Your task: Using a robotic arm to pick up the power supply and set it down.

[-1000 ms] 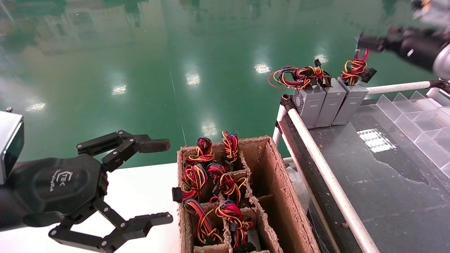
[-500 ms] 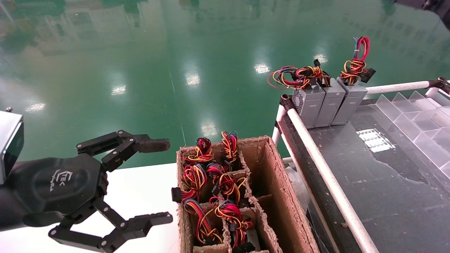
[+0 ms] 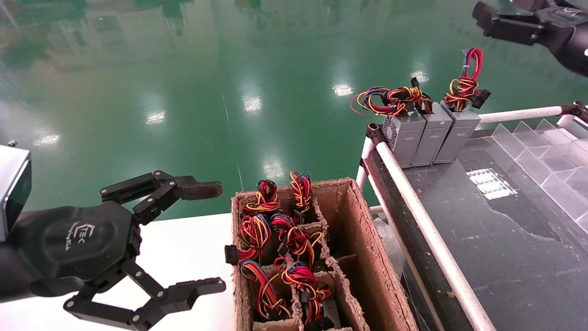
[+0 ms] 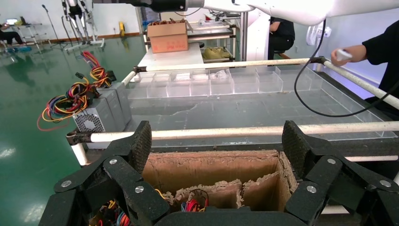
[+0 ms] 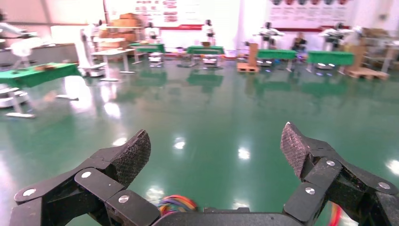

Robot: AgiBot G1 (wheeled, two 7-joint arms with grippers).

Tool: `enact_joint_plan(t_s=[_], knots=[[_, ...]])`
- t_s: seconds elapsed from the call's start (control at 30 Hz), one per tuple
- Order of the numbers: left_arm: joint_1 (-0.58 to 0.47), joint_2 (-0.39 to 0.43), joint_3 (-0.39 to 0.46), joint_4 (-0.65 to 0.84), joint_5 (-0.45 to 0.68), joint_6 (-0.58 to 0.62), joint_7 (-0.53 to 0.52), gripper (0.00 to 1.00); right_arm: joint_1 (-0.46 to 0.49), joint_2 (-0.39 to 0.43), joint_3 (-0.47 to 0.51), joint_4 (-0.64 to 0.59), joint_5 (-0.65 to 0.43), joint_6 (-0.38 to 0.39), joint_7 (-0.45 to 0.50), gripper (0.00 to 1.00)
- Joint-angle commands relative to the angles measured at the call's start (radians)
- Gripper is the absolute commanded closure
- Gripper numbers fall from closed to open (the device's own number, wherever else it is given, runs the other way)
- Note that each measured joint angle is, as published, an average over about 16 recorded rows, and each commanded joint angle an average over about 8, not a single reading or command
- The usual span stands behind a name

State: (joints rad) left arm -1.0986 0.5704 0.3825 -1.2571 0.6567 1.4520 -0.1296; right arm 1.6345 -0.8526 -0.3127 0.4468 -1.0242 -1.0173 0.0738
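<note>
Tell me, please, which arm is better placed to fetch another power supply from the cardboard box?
Probably the left: the left gripper hovers open right beside the cardboard box, while the right gripper is high above the power supplies standing on the black table.

We saw a slim grey metal power supply [image 3: 457,133] with a smooth, dull painted finish, its red, yellow and blue wires [image 3: 466,82] sheathed in shiny plastic. It stood on a dark, matt bench top [image 3: 505,230], blotched and scuffed, edged by a white smooth tube rail [image 3: 427,234]. The brown divided carton [image 3: 367,257] looked like rough, fibrous pulp with ragged edges. The black left gripper [image 3: 216,236] was matt plastic with bright metal rivets, and the pads [image 4: 141,146] on its jaws were coarsely textured. The green floor [image 3: 183,92] was glossy, mirroring lights.
</note>
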Motion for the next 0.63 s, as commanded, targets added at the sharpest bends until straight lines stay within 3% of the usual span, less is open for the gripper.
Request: enact_joint_plan(t_s=[0.03, 0.63], knots=[[0.0, 0.0, 0.0, 0.0, 0.0, 0.0, 0.0, 0.0, -0.028, 0.012, 0.002, 0.042, 0.015, -0.024, 0.006, 0.0], [0.0, 0.0, 0.0, 0.0, 0.0, 0.0, 0.0, 0.0, -0.262, 0.113, 0.015, 0.392, 0.137, -0.224, 0.053, 0.0]])
